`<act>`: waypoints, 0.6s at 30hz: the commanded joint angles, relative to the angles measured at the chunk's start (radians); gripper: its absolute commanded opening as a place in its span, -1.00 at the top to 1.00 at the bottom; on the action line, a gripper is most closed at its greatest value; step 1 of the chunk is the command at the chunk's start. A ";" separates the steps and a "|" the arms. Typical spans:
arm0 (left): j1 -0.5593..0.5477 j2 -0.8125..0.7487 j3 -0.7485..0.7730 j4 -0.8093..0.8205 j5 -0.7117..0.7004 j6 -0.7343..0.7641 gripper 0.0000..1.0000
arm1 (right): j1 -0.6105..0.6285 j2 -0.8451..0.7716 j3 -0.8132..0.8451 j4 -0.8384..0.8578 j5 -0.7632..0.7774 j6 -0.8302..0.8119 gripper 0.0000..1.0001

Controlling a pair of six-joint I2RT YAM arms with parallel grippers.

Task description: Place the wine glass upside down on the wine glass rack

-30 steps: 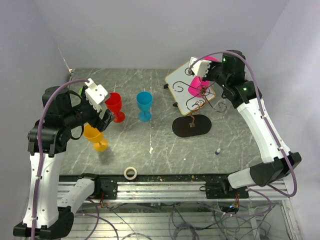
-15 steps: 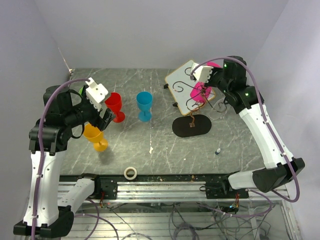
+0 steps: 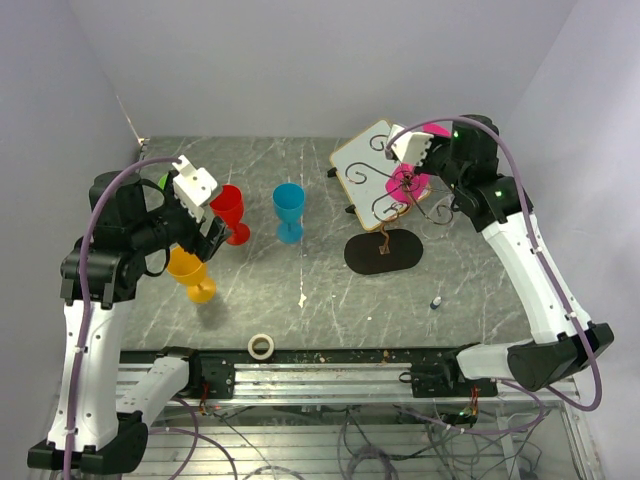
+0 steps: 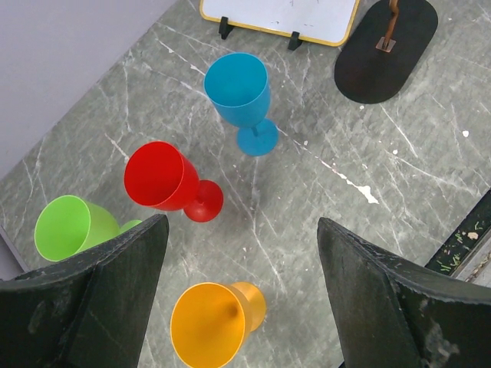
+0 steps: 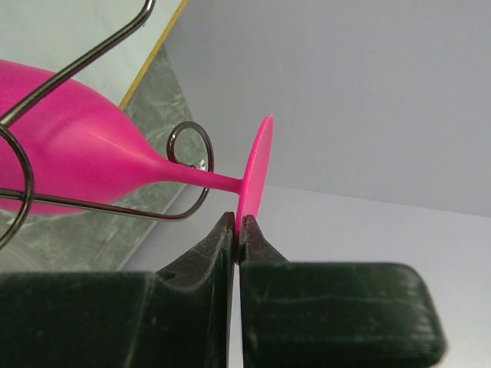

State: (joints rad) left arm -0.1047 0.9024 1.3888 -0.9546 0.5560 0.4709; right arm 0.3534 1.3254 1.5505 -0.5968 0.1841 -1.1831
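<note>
A pink wine glass (image 3: 408, 181) lies on its side among the curled wire arms of the wine glass rack (image 3: 388, 205), above the rack's black oval base (image 3: 366, 254). My right gripper (image 3: 424, 166) is shut on the rim of the glass's foot. In the right wrist view the pads (image 5: 224, 234) pinch the thin foot (image 5: 257, 170). The stem passes a wire scroll (image 5: 190, 146), and the bowl (image 5: 65, 153) sits between wire arms. My left gripper (image 3: 204, 226) is open and empty above an orange glass (image 3: 190, 273), which also shows in the left wrist view (image 4: 213, 326), below the gripper (image 4: 242, 224).
Red (image 3: 229, 211), blue (image 3: 288, 208) and green (image 4: 65, 227) glasses stand at the left. A white board with a wooden rim (image 3: 357, 160) leans behind the rack. A tape roll (image 3: 262, 346) and a small object (image 3: 437, 300) lie near the front edge.
My right gripper has shifted the pink glass slightly right and nearer, among the rack's arms. The left arm has not moved.
</note>
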 commanded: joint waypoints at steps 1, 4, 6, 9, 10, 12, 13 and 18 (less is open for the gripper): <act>0.011 0.001 -0.010 0.039 0.040 -0.006 -0.78 | -0.018 -0.031 -0.003 -0.012 0.015 0.011 1.00; 0.011 0.007 -0.011 0.047 0.045 -0.009 -0.77 | -0.030 -0.037 -0.016 -0.009 0.036 0.002 1.00; 0.011 0.012 -0.013 0.053 0.048 -0.012 -0.77 | -0.035 -0.038 -0.023 -0.007 0.052 -0.006 1.00; 0.011 0.018 -0.016 0.060 0.052 -0.013 -0.77 | -0.043 -0.040 -0.036 0.001 0.069 -0.015 1.00; 0.011 0.019 -0.017 0.063 0.053 -0.014 -0.77 | -0.044 -0.037 -0.038 0.007 0.072 -0.016 1.00; 0.011 0.022 -0.021 0.068 0.057 -0.016 -0.77 | -0.044 -0.031 -0.038 0.017 0.081 -0.020 1.00; 0.011 0.023 -0.023 0.070 0.057 -0.018 -0.77 | -0.044 -0.026 -0.037 0.025 0.085 -0.021 1.00; 0.011 0.020 -0.032 0.074 0.060 -0.016 -0.77 | -0.045 0.007 -0.020 0.061 0.098 -0.027 1.00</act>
State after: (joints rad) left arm -0.1017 0.9279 1.3693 -0.9230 0.5812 0.4625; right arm 0.3134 1.3098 1.5169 -0.5838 0.2459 -1.1942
